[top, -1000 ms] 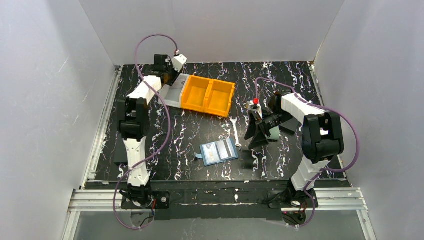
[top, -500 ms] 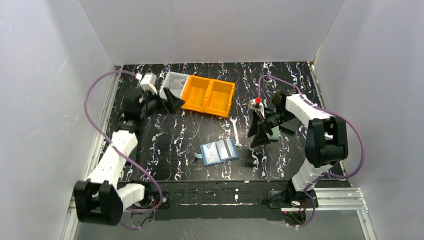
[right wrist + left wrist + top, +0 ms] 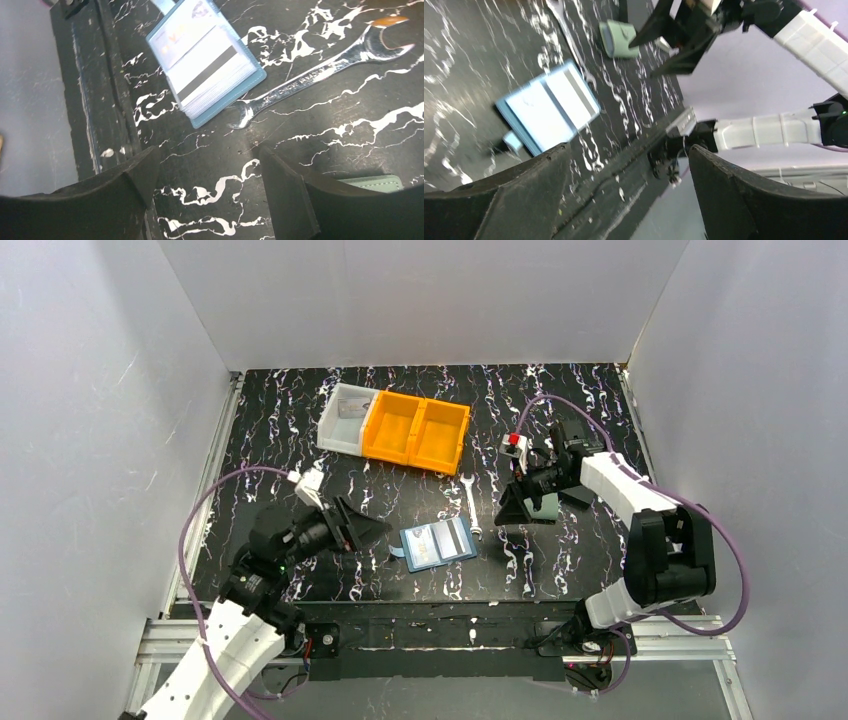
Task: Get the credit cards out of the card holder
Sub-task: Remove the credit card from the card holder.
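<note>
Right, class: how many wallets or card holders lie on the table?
2. The open blue card holder lies front and centre, beside the wrench; the grey-green wallet lies further right, partly hidden by the right gripper. No others show.

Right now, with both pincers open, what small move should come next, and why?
Probably bring the left pincer down onto the open blue folding card holder to pin it: the pale plastic credit cards sit in its pockets, and this pincer is open, empty and nearest.
</note>
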Motion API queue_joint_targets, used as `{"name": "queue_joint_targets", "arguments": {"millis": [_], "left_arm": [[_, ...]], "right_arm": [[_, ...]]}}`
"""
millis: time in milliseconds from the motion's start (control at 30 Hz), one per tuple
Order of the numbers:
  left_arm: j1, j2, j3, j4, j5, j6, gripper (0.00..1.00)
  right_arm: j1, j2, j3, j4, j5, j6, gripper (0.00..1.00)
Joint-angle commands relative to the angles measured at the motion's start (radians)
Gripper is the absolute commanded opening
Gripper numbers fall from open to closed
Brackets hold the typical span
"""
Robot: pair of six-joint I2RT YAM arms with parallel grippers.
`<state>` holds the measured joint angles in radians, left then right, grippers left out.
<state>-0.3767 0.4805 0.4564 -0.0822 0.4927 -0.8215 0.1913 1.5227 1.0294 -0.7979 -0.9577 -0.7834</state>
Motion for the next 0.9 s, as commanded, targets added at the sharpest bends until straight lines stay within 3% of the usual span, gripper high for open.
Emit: {"name": "queue_joint_targets", "arguments": {"millis": [0, 167, 233, 300, 500, 600, 867], "left_arm": [[-0.153, 0.039, -0.044, -0.09, -0.145, -0.099, 0.86], [-0.361, 0.187, -0.009, -0.061, -0.348, -0.102, 0.86], [-0.419, 0.281, 0.016, -0.043, -0.41, -0.126, 0.81], [-0.457, 0.376, 0.026, 0.018, -0.43, -0.144, 0.69], [-0.509, 0.561, 0.035, 0.12, -0.519, -0.163, 0.54], [-0.512, 0.597, 0.03, 0.125, -0.554, -0.183, 0.48], [-0.513, 0.661, 0.022, 0.152, -0.582, -0.192, 0.42]], "right_arm": [[0.029, -0.085, -0.059, 0.249, 0.067, 0.242, 0.8], [0.109, -0.118, -0.078, 0.313, 0.127, 0.296, 0.74], [0.16, -0.118, -0.091, 0.36, 0.154, 0.333, 0.63], [0.222, -0.105, -0.097, 0.39, 0.19, 0.368, 0.48], [0.323, -0.023, -0.096, 0.459, 0.283, 0.489, 0.15], [0.349, 0.007, -0.09, 0.481, 0.3, 0.528, 0.11], [0.405, 0.091, -0.084, 0.51, 0.289, 0.568, 0.11]]}}
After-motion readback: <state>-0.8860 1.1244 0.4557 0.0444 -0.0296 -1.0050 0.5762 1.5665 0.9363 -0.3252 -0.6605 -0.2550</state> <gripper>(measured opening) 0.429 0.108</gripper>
